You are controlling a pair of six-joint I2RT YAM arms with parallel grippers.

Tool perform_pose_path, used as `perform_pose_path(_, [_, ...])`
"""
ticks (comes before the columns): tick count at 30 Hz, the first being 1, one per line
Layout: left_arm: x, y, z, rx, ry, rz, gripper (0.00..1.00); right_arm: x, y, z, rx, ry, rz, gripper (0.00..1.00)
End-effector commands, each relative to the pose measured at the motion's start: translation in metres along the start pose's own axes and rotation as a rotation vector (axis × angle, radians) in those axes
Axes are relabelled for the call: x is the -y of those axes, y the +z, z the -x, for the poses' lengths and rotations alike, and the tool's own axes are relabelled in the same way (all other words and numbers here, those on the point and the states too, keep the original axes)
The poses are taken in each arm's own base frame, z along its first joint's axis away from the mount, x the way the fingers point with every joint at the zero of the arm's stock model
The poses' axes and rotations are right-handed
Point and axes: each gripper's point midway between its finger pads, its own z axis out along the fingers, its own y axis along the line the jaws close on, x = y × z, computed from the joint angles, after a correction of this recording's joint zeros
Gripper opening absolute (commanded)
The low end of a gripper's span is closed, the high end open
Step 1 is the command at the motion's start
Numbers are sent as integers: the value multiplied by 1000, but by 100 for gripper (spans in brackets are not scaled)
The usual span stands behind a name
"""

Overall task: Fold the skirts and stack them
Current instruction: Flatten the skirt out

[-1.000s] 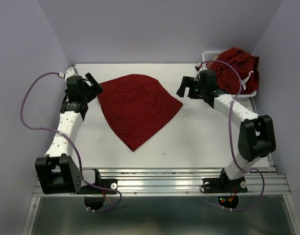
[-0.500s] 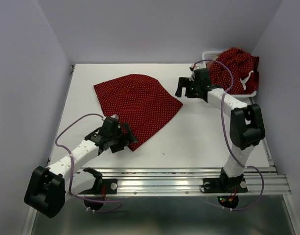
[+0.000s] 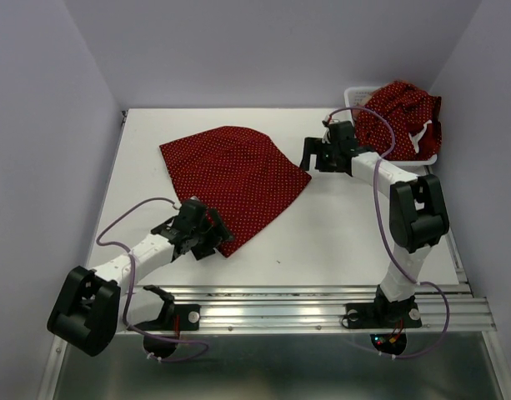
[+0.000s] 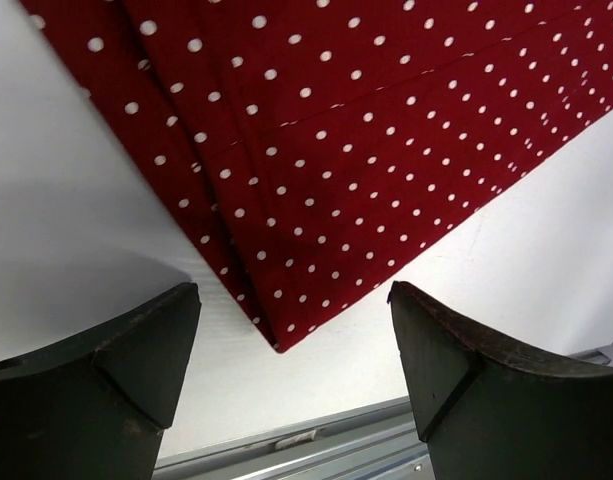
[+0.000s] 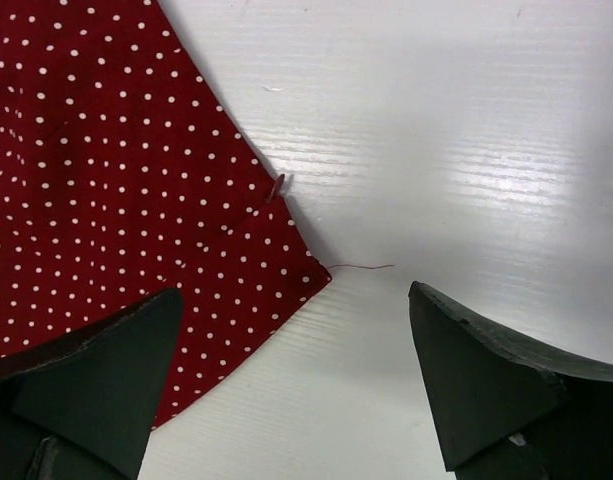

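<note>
One dark red skirt (image 3: 230, 179) with white polka dots lies flat in the middle of the white table. My left gripper (image 3: 213, 239) stands open at its near pointed tip. In the left wrist view that tip of the skirt (image 4: 316, 150) reaches down between the two dark fingers (image 4: 116, 370), with nothing pinched. My right gripper (image 3: 310, 157) is open at the skirt's right corner. The right wrist view shows that corner of the skirt (image 5: 136, 220), with a loose thread, just ahead of the open right gripper (image 5: 296, 340). A second polka-dot skirt (image 3: 401, 112) is bunched in the basket.
A white mesh basket (image 3: 353, 93) stands at the table's far right corner. A metal rail (image 3: 272, 300) runs along the near edge, close behind the left gripper. Grey walls close in the left, far and right sides.
The left arm swung from the skirt's far left corner down to its near tip. The right gripper crept slightly closer to the skirt's right corner.
</note>
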Motion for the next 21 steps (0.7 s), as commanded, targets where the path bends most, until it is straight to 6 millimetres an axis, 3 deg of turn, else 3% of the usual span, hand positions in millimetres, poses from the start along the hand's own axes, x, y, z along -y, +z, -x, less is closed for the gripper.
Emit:
perform_pose_path(1, [-3,8,-13,-61,24,4,87,7,8,-6,-6,10,-45,100])
perform_pose_path(3, [-5,9,-21,-87,34,5,87,8,10,-10,-15,23,-51,100])
perform_pose_path(10, [-18,9,-48,-183,48,30,71,3,11,-23,-50,60,-16,98])
perform_pose_path(19, [-19,19,-45,-202,49,87,41,2,5,-35,-80,66,-7,95])
perform_pose_path(21, [-18,20,-42,-191,44,97,40,4,4,-42,-95,66,-10,94])
